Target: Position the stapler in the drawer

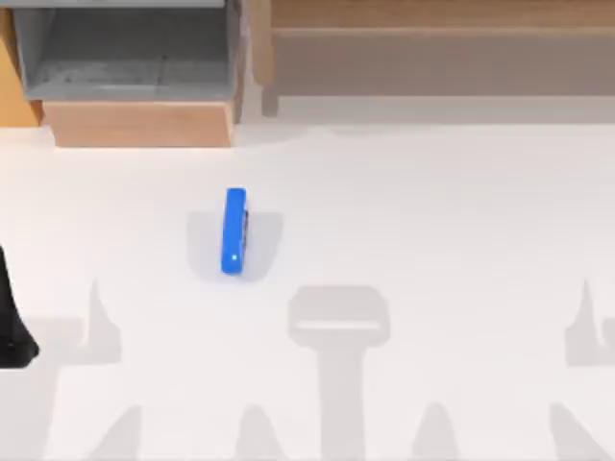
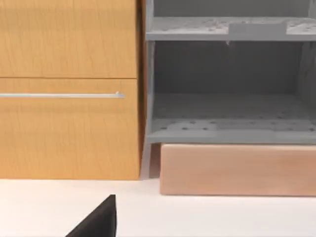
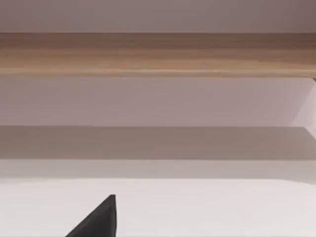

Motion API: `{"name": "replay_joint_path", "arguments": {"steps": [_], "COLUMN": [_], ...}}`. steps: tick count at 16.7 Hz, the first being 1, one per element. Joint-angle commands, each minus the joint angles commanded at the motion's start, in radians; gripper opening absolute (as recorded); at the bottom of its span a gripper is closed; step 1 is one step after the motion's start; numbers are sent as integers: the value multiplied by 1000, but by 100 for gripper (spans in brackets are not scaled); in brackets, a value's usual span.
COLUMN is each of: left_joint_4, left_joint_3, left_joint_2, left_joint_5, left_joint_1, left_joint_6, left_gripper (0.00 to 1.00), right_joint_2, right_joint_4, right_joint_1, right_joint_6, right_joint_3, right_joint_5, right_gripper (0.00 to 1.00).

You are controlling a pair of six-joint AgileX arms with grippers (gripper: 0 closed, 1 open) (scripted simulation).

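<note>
The bright-blue stapler [image 1: 234,230] lies on the white table, left of centre, its long axis running front to back, with a dark strip along its right side. A shelf unit stands open at the back left, grey inside, with its light tan base panel [image 1: 139,124] facing the stapler. In the left wrist view the grey shelf unit and its tan panel [image 2: 237,170] lie to the right. My left arm [image 1: 12,327] sits at the table's left edge, well apart from the stapler. A black piece of the left gripper [image 2: 98,222] shows low in the left wrist view, and a like piece of the right gripper [image 3: 98,221] in the right wrist view.
A long brown wooden shelf unit [image 1: 432,48] runs along the back right and faces the right wrist camera as the shelf unit [image 3: 158,54]. The shut drawer, orange-brown with a thin silver handle [image 2: 59,95], stands beside the grey shelf unit. Shadows of the arms fall across the front of the table.
</note>
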Motion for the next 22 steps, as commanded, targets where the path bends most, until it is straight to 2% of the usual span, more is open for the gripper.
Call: {"name": "replay_joint_path", "arguments": {"steps": [5,9,12,22], "left_joint_4": [45,192,340,835], "left_joint_3": [47,196,345,813], "left_joint_2": [60,288,567,1691], "left_joint_5": [20,82,144,356], "left_joint_1": [4,25,55,223], "left_joint_6": [45,201,371,1047], "left_gripper": [100,100,100,100], "right_joint_2": [0,0,0,0], "right_joint_4": [0,0,0,0], "right_joint_1": [0,0,0,0], "right_joint_6": [0,0,0,0], "right_joint_3": [0,0,0,0], "right_joint_5": [0,0,0,0], "right_gripper": [100,100,100,100]}}
